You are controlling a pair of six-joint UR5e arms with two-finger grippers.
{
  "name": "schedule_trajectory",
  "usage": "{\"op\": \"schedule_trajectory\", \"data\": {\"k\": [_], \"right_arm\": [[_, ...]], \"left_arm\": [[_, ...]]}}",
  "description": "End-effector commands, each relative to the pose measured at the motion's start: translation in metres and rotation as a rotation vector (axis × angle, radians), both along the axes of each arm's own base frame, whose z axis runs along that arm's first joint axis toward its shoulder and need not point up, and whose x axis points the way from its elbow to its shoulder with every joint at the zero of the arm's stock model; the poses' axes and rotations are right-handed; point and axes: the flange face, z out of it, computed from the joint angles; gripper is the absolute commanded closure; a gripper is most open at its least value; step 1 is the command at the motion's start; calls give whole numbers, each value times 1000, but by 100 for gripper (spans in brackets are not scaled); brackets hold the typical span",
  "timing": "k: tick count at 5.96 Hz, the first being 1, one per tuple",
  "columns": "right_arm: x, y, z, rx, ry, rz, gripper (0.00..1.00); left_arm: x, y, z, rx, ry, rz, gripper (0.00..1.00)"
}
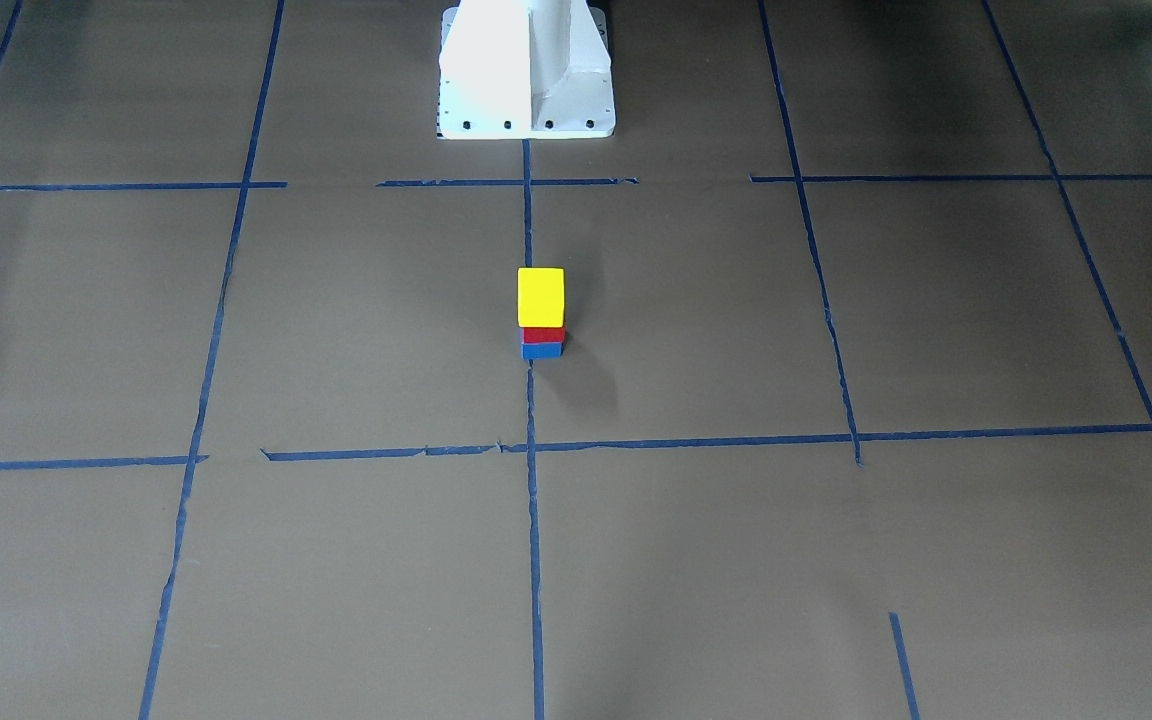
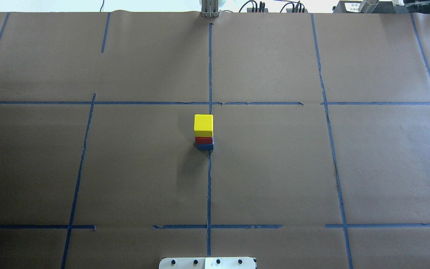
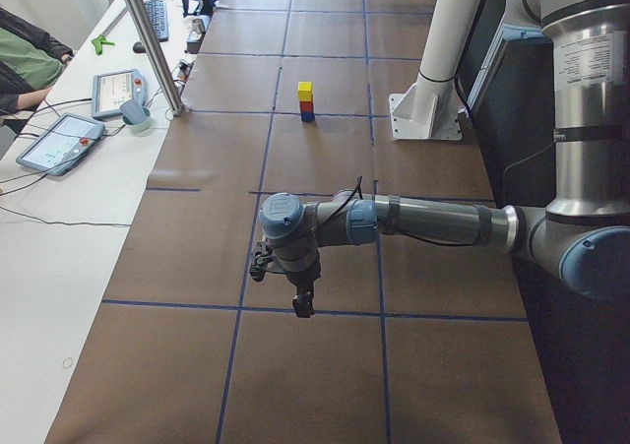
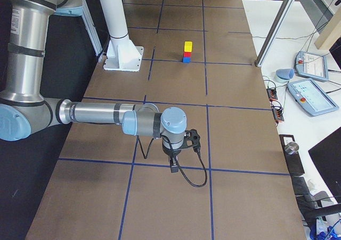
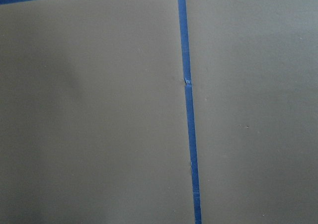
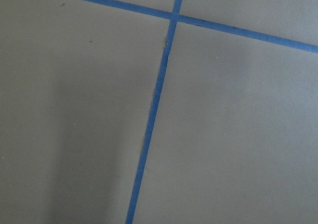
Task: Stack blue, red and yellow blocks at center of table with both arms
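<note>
The stacking looks finished. The blue block (image 1: 542, 351) sits on the table (image 1: 836, 560), the red block (image 1: 543, 335) on it and the yellow block (image 1: 541, 296) on top, with faces roughly flush and the column upright on the middle line of blue tape (image 1: 533, 560). The stack stands well apart from the left pincer (image 3: 303, 306), far along the table from it, and equally far from the right pincer (image 4: 173, 165) at the other end. Each pincer hangs pointing down over bare paper close to a tape line. I cannot tell whether either is spread or closed: only the side views show them, and the wrist views catch no fingers. I judge no grasp is left to make, so the next move calls only for arms kept clear, since a nudge could topple the column. The blocks are plain, sharp-edged cubes, smooth and evenly coloured. The table wears dull brown paper, faintly creased.
</note>
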Motion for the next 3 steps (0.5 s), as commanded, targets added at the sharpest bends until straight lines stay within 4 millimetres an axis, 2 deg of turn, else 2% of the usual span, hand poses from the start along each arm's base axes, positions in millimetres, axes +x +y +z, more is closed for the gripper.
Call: {"op": "schedule_trajectory", "data": {"k": [1, 3], "right_arm": [[0, 0, 0, 0, 1, 0, 0], [0, 0, 0, 0, 0, 0, 0]], "left_arm": [[0, 0, 0, -1, 0, 1, 0], [0, 0, 4, -9, -1, 1, 0]]}}
